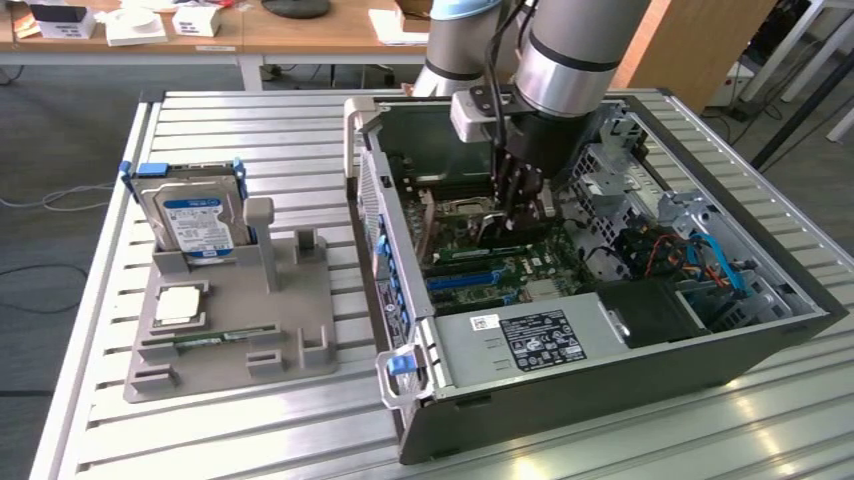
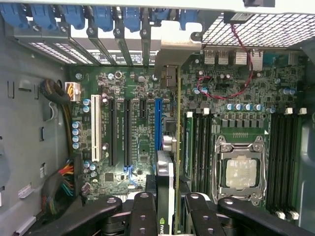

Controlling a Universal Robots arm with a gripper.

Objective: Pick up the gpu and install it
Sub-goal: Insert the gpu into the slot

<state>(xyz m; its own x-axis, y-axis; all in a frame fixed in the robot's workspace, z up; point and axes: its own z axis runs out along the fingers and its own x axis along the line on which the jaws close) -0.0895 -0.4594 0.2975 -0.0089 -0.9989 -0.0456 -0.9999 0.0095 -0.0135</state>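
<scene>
The gpu [image 2: 166, 184] is seen edge-on in the wrist view, a thin dark card with its silver end bracket [image 2: 178, 46] up against the case's rear slot openings. My gripper [image 2: 170, 216] is shut on it, one black finger on each face. The card stands upright over the green motherboard [image 2: 138, 142], just beside the long blue slot [image 2: 158, 123]; I cannot tell whether it is seated. In the exterior view the gripper [image 1: 517, 215] reaches down inside the open computer case [image 1: 747, 350], and the gpu [image 1: 501, 228] shows as a dark piece under the fingers.
A grey fixture [image 1: 300, 345] at the exterior view's left holds a hard drive [image 1: 198, 222], a processor [image 1: 178, 303] and a memory stick [image 1: 207, 340]. Inside the case are the power supply [image 1: 534, 340], a processor socket [image 2: 241, 172], memory slots [image 2: 199, 142] and cable bundles [image 2: 61, 182].
</scene>
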